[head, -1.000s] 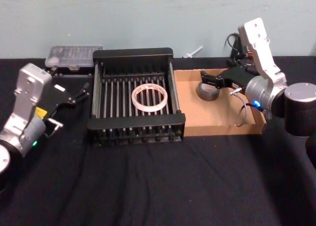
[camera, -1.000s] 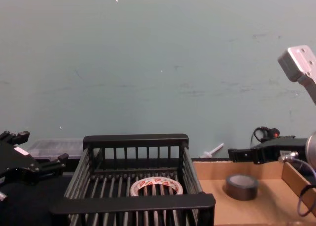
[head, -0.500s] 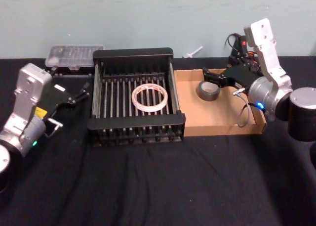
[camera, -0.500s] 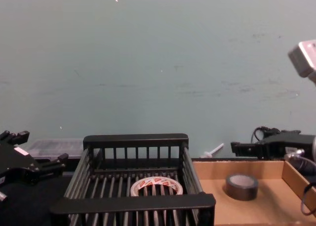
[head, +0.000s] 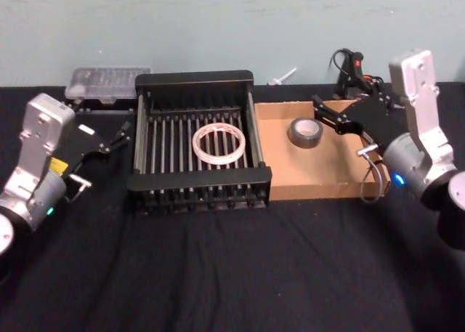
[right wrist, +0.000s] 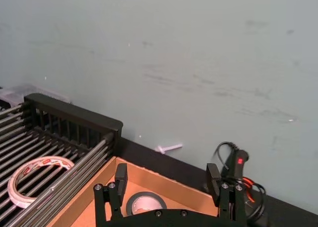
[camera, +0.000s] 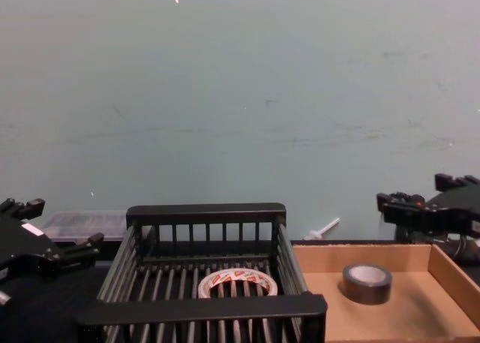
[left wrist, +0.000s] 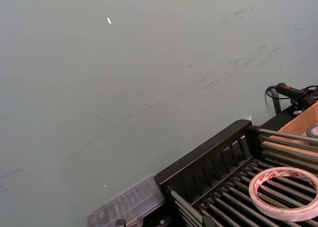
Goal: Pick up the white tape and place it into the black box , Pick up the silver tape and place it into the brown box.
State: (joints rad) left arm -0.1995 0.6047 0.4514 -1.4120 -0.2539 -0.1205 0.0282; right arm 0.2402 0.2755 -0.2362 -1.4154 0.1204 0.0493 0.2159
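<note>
The white tape [head: 219,144] lies flat on the slats of the black box [head: 200,191], and the silver tape [head: 306,131] lies flat on the floor of the brown box [head: 320,190], both apparently placed. The right gripper [head: 321,112], jaws apart and empty, hovers beside the silver tape; the left gripper [head: 122,135], jaws apart, idles beside the black box. A clean finish calls for lifting the right gripper clear of the box wall without brushing the roll.

This looks like a robotics lab or test cell, not a home or shop. A bench [head: 218,274] draped in plain black cloth stands against a bare, scuffed pale blue-green wall [camera: 240,95] with no decoration. Sorting props sit in a row on it: a black box [head: 200,181] and a brown box [head: 327,179]. Behind them lie a clear plastic parts case [head: 107,82] and a black cabled device with a red light [head: 354,62].
</note>
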